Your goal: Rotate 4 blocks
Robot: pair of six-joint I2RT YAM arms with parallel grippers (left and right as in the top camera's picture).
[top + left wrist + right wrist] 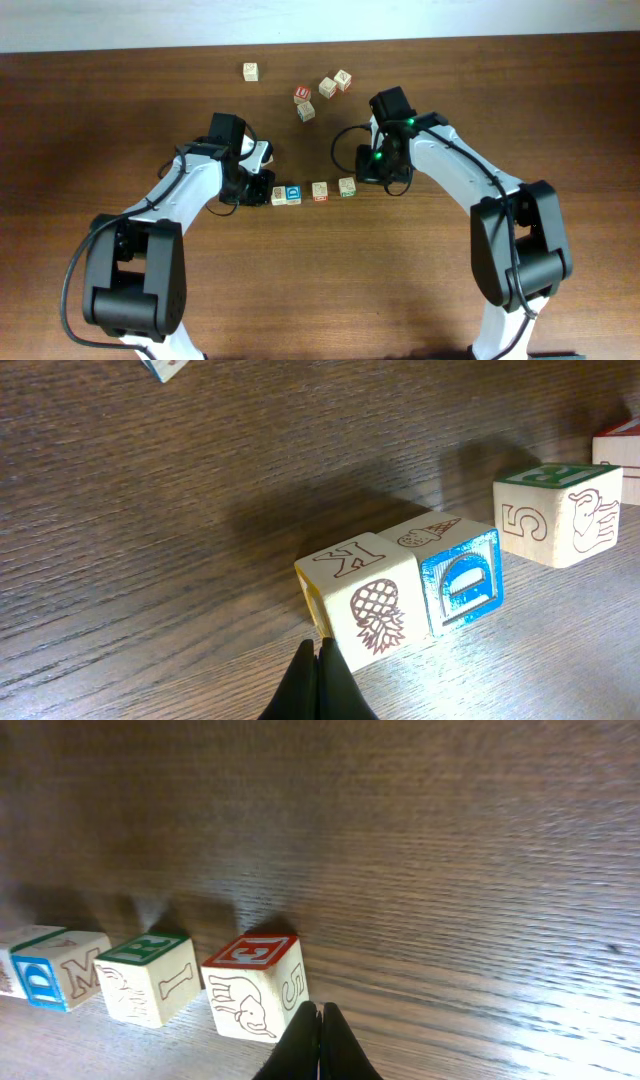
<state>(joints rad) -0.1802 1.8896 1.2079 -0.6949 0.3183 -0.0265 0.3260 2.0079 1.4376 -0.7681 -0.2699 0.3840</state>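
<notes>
Four blocks lie in a row on the table. From left to right they are a pale one with K and a pineapple [365,595] [279,195], a blue-faced D [460,575] [293,194], a green-topped pale one [555,510] [150,975] [319,191], and a red-topped E with an elephant [255,985] [347,187]. My left gripper [318,652] [264,192] is shut and empty, its tips at the K block's near left corner. At the row's other end, my right gripper [320,1012] [360,183] is shut and empty, right beside the red-topped block's corner.
Several loose cubes lie at the back of the table: a pale one [250,71], a red-faced one [302,94], and pale ones [306,111] [327,87] [343,79]. The wood table [420,290] stretches bare toward the front.
</notes>
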